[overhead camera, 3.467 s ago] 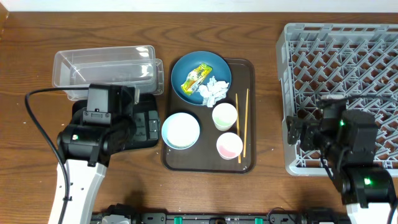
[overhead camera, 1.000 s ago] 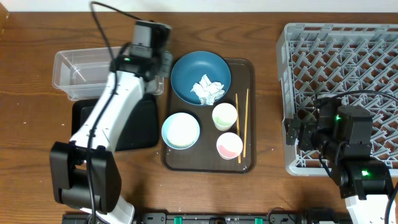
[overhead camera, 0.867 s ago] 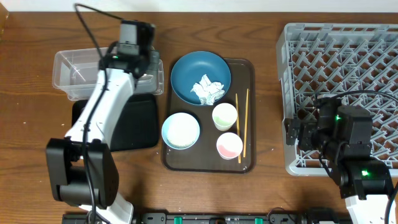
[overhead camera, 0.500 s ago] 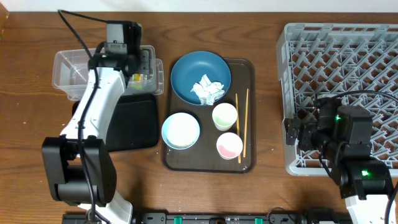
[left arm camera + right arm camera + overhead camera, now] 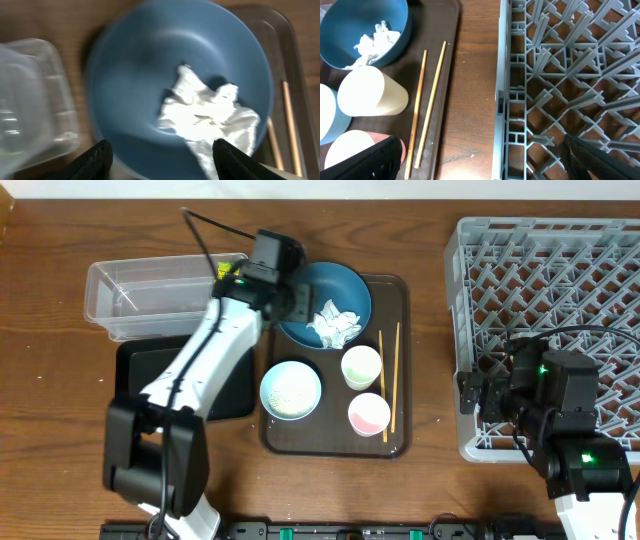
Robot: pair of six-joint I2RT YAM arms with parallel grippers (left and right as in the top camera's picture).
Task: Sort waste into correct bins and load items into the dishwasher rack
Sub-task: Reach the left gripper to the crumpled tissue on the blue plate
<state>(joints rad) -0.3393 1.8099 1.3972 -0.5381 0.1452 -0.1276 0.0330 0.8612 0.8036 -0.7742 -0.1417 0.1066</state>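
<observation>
We see the left arm stretched from lower left up to top centre, its gripper [image 5: 162, 151] over the dish [image 5: 345, 285], fingers spread wide, empty. The tissue [image 5: 335, 326] lies inside. The right gripper [image 5: 490, 161], also wide open and empty, hangs at the rack's [image 5: 560, 270] lower-left edge.

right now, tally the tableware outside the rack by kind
cups: 2, pale green cup and pink cup
bowls: 1, white bowl
dishes: 1, blue dish
chopsticks: 2
total: 6
</observation>
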